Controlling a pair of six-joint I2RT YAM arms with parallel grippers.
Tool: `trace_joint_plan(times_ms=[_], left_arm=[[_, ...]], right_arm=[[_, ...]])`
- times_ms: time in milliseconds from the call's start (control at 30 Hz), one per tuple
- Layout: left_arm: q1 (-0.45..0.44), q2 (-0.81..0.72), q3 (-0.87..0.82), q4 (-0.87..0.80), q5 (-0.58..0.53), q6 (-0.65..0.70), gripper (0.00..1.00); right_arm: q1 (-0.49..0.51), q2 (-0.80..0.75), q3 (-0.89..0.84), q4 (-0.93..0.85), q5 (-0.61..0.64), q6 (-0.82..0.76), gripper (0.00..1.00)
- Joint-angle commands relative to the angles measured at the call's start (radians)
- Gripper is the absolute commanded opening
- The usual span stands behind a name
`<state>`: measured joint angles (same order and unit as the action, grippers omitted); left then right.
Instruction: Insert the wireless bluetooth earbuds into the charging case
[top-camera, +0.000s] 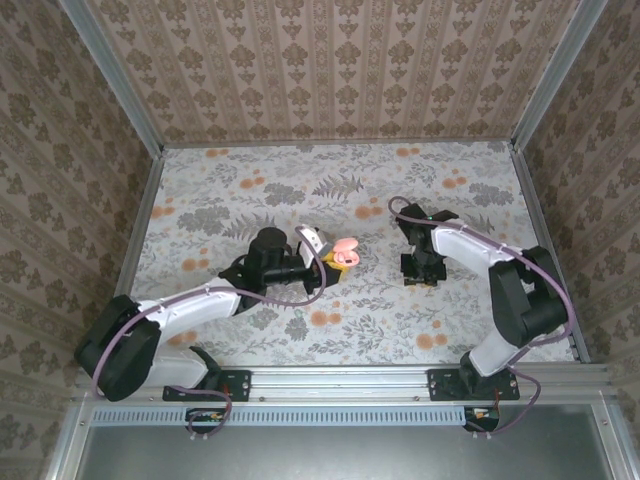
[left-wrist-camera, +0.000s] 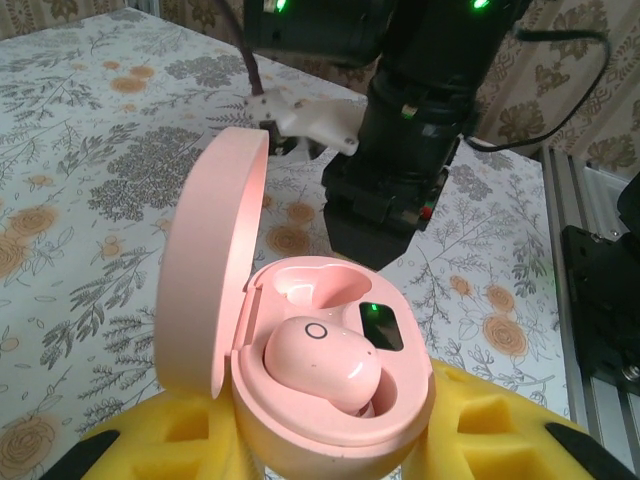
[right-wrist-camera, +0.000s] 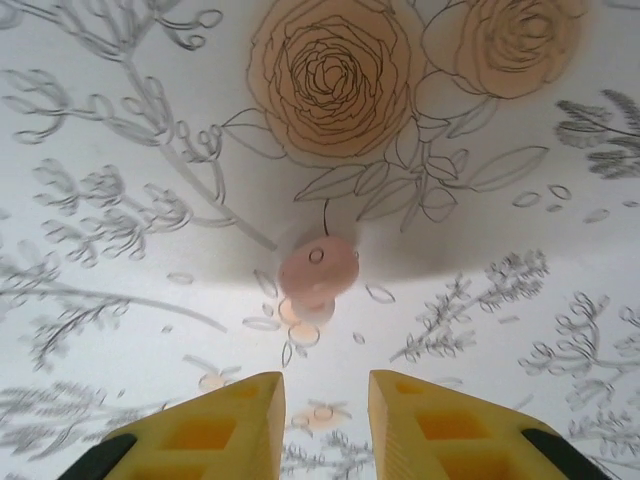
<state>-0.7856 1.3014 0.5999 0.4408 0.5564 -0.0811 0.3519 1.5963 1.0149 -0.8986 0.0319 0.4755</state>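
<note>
My left gripper (top-camera: 335, 260) is shut on the pink charging case (left-wrist-camera: 335, 390), lid (left-wrist-camera: 210, 270) swung open to the left. One pink earbud (left-wrist-camera: 320, 362) lies in the near socket; the far socket (left-wrist-camera: 315, 285) is bare and a green light (left-wrist-camera: 375, 312) glows. The case also appears from above (top-camera: 345, 250). The other earbud (right-wrist-camera: 318, 270) rests on the floral tabletop, just beyond my right gripper's open yellow fingertips (right-wrist-camera: 240, 425). My right gripper (top-camera: 420, 272) points down at the table, nothing between its fingers.
The floral table cover (top-camera: 300, 190) spreads inside a walled enclosure. My right arm's dark wrist (left-wrist-camera: 410, 150) hangs close behind the open case. A metal rail (top-camera: 340, 378) runs along the near edge.
</note>
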Motion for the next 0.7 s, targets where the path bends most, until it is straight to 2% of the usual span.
trace_joint_plan(times_ms=[0, 167, 400, 667], left_arm=[[0.003, 0.015, 0.055, 0.009, 0.012, 0.032, 0.00], [0.003, 0.024, 0.071, 0.031, 0.020, 0.032, 0.00], [-0.013, 0.042, 0.074, 0.032, 0.019, 0.020, 0.00], [-0.018, 0.075, 0.071, 0.057, 0.025, 0.010, 0.00]], right_arm=[[-0.005, -0.071, 0.042, -0.073, -0.006, 0.019, 0.31], [-0.008, -0.053, 0.078, -0.074, -0.006, 0.028, 0.35], [-0.008, 0.052, 0.115, -0.074, 0.017, 0.015, 0.36], [-0.028, 0.079, 0.099, -0.059, 0.048, 0.006, 0.35]])
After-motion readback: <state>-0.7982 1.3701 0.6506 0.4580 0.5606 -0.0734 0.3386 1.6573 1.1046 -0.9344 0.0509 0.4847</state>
